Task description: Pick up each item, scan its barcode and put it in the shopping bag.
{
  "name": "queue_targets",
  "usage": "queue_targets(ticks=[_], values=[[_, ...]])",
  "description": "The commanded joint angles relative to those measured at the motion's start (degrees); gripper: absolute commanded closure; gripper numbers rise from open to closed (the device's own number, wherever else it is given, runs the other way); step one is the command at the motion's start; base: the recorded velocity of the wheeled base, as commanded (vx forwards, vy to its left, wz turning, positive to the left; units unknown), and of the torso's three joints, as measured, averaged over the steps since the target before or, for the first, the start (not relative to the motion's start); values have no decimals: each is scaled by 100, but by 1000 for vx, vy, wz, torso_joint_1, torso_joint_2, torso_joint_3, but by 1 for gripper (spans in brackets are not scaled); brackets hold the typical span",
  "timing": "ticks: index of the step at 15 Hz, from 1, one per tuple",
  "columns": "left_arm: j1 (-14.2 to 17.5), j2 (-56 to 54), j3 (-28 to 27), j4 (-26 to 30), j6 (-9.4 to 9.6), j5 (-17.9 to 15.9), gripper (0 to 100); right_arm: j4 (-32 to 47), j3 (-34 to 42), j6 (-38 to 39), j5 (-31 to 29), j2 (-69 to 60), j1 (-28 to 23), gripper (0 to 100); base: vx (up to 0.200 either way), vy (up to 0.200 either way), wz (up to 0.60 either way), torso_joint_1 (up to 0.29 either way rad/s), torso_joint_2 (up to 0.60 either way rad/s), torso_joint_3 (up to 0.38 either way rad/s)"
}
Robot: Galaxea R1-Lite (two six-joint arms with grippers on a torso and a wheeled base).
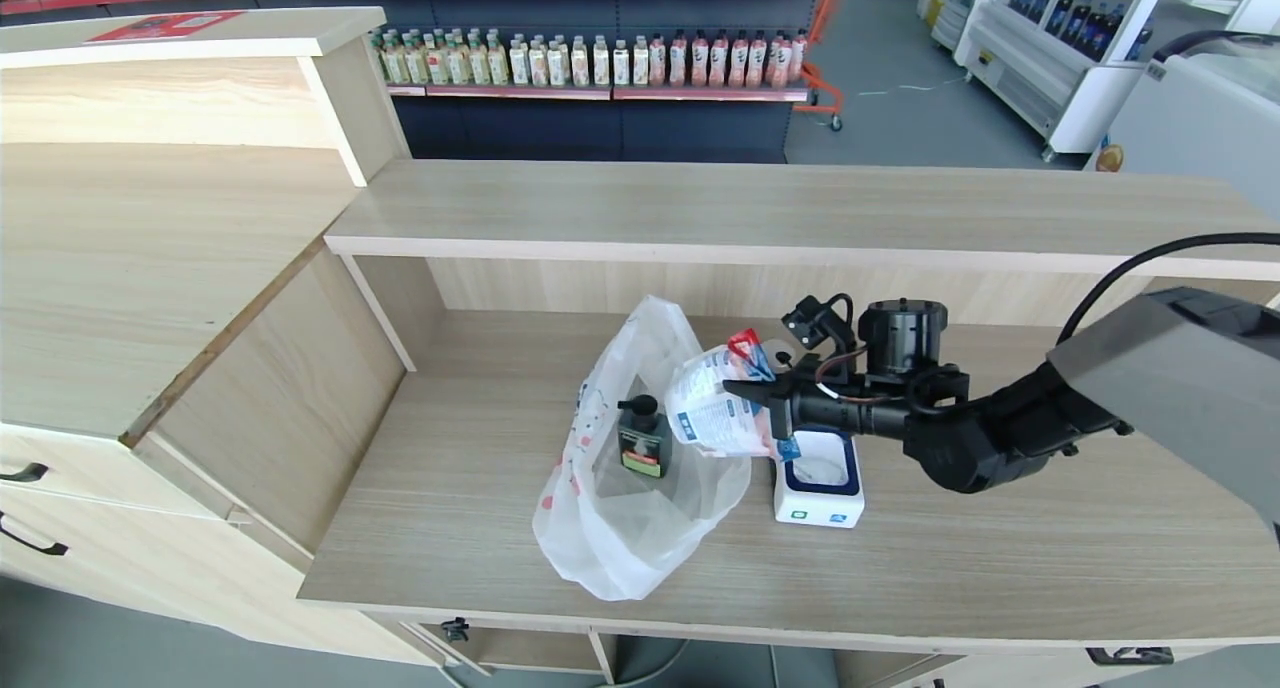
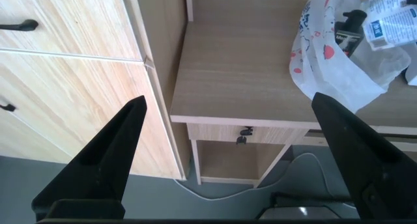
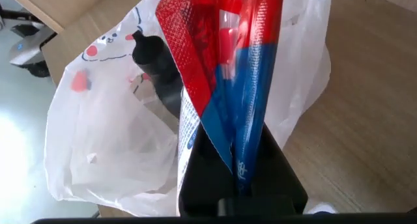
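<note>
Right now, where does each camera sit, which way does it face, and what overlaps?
Head view: on the head, looking forward and down at the counter; the right arm shows on the right, the right pincer shut on a snack packet.
Left wrist view: on the left wrist, in front of the counter's left part, facing its front edge and top, with the drawer cabinet at the left, framed by the open left pincer.
Right wrist view: on the right wrist, looking along the packet into the shopping bag.
Shared: all three show the bag, a black pump bottle inside.
</note>
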Motion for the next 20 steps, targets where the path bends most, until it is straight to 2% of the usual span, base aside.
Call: queue_targets(ticks=[1,6,10,11,16,20], values=[[0,-2,1,-1,-2,1,0,4,-305,-68,-6,410,42,100,0,0,0,0,0,0],[0,-2,1,-1,-2,1,0,66,-525,-200,3,568,69,100,0,0,0,0,0,0],[0,-2,1,-1,-2,1,0,400,-674,-243,3,533,86,100,0,0,0,0,0,0],[0,-2,1,-1,-2,1,0,435,-666,-314,3,533,78,0,0,0,0,0,0,0],[0,-2,1,-1,-2,1,0,453,-797,-208,73,471,218,0,0,0,0,0,0,0],[0,-2,1,-1,-2,1,0,435,-1061,416,170,287,350,0,0,0,0,0,0,0]])
